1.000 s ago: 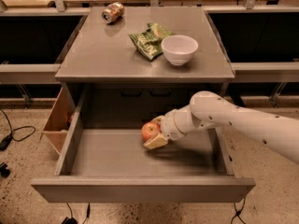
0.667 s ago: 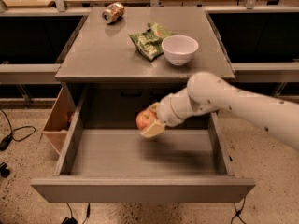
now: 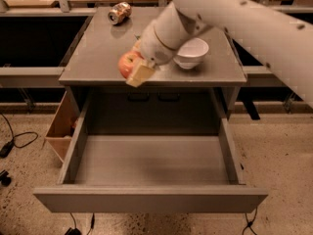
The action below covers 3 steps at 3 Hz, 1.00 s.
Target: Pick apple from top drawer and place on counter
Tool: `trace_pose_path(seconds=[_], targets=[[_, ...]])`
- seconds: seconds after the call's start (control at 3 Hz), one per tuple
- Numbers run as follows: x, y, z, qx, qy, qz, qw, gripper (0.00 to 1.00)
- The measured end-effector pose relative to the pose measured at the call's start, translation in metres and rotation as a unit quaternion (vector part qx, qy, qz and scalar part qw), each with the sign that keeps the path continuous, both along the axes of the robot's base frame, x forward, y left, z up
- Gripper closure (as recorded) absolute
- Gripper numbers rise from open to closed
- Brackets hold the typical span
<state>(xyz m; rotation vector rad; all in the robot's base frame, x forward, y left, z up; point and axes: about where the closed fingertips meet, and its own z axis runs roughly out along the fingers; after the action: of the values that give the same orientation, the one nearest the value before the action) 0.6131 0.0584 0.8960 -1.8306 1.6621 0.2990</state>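
**Step in hand:** transfer of the apple (image 3: 127, 63) to the table (image 3: 98, 48). The apple is held clenched in the hand (image 3: 134, 69). One tan fingertip (image 3: 141, 75) is seen against its lower right side, and the opposite finger is hidden behind the fruit. The apple is positioned over the front left part of the table, near the front edge. It is not touching the surface. The top drawer (image 3: 151, 199) stands open below and nothing is seen on its floor, so the picking step is judged complete.

**Next move:** the apple is to be lowered onto a bare part of the table, clear of the front edge, before the grasp is released. Because the apple is round, it should be brought to rest first, so that rolling towards the edge and the open drawer is avoided.

**Surroundings:** a white bowl (image 3: 191, 53) is located just to the right of the hand, partly covered by the arm. A crushed can (image 3: 120, 12) lies at the rear left, well apart. The bare area left of the bowl is judged sufficient. A cardboard box (image 3: 61, 126) stands on the floor beside the cabinet, out of the way.
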Motion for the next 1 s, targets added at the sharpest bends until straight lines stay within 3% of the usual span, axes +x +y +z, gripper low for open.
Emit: trace_pose_path(seconds=[0.33, 0.67, 1.0], targets=[[0.012, 0.039, 0.039, -0.025, 0.015, 0.027, 0.9992, 1.00], [0.036, 0.086, 0.046, -0.019, 0.049, 0.040, 0.9978, 1.00], [0.075, 0.118, 0.039, 0.011, 0.065, 0.023, 0.9975, 1.00]])
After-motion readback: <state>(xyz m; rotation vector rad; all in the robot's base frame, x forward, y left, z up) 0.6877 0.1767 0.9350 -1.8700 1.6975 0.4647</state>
